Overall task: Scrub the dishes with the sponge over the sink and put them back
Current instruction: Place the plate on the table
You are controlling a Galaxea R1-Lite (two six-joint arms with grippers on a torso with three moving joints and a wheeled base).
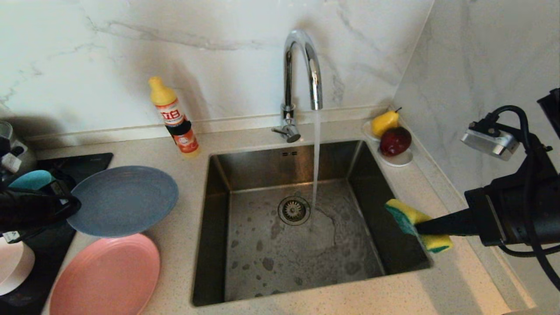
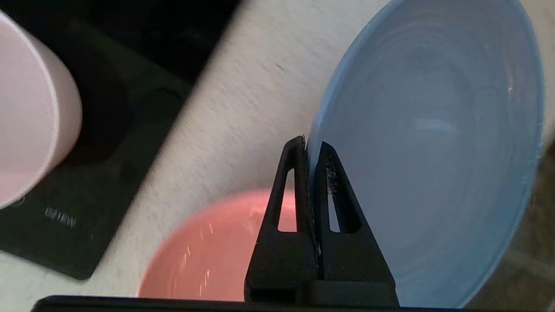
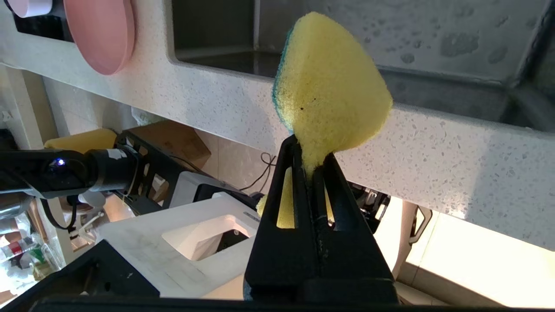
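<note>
My left gripper (image 1: 73, 204) is shut on the left rim of the grey-blue plate (image 1: 124, 199), left of the sink (image 1: 372, 192). In the left wrist view the fingers (image 2: 299, 182) pinch that plate's (image 2: 433, 151) edge. In front of it the pink plate (image 1: 105, 275) lies on the counter. A teal bowl (image 1: 30, 179) and a pale pink bowl (image 1: 13, 267) sit further left. My right gripper (image 1: 419, 227) is shut on the yellow-green sponge (image 1: 409, 216) over the sink's right edge. The sponge (image 3: 329, 82) bulges out past the fingertips.
Water runs from the chrome faucet (image 1: 302, 65) into the basin beside the drain strainer (image 1: 294, 210). A yellow detergent bottle (image 1: 175, 118) stands behind the plates. A white dish (image 1: 400, 159) with a pear and an apple sits at the back right corner. A black cooktop (image 1: 81, 164) lies at the left.
</note>
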